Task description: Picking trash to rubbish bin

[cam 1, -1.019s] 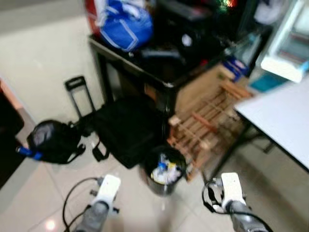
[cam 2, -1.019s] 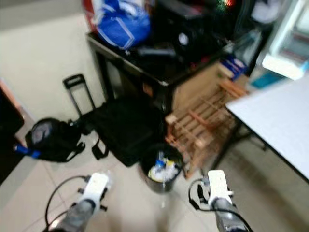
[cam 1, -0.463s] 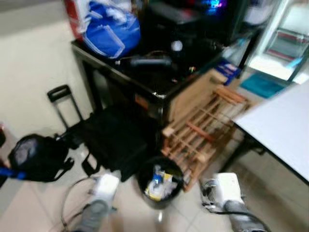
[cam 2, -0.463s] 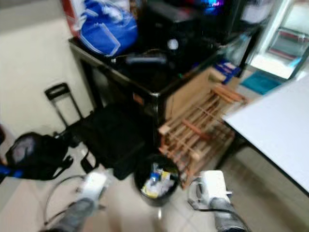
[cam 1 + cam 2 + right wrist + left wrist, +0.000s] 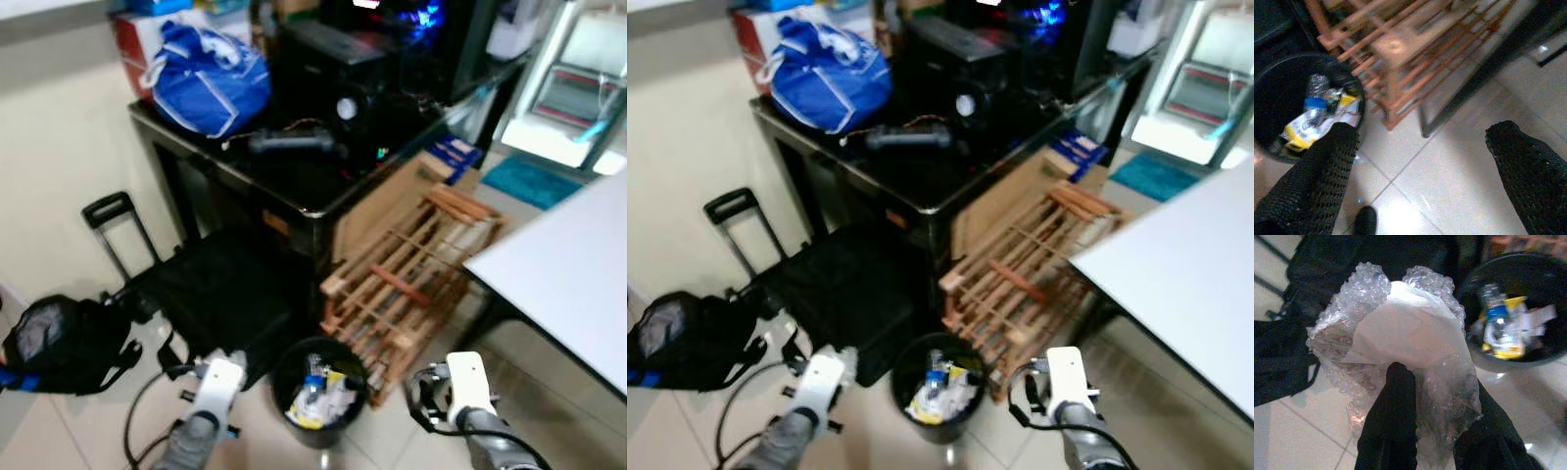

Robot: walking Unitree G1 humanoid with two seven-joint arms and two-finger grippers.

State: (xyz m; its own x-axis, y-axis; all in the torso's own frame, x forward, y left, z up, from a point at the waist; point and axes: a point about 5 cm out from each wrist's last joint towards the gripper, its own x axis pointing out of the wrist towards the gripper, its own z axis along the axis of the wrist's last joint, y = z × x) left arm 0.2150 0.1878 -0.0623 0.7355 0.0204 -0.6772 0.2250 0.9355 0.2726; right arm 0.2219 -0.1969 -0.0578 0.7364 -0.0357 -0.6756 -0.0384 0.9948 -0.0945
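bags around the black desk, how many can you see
3. A blue bag lies on the black desk, a black bag with a pull handle sits on the floor against it, and a black backpack lies further left. Others may be hidden.

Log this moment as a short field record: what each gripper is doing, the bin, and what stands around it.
left gripper: shut on bubble wrap, held just short of the bin
right gripper: open, nothing held, over floor tiles beside the bin
bin: black, round, on the floor between the two arms, already holding a bottle and wrappers
left of bin: black bag and backpack on the floor
behind bin: black table with a blue bag on top
right of bin: wooden rack leaning, white table
task status: wrap not yet dropped
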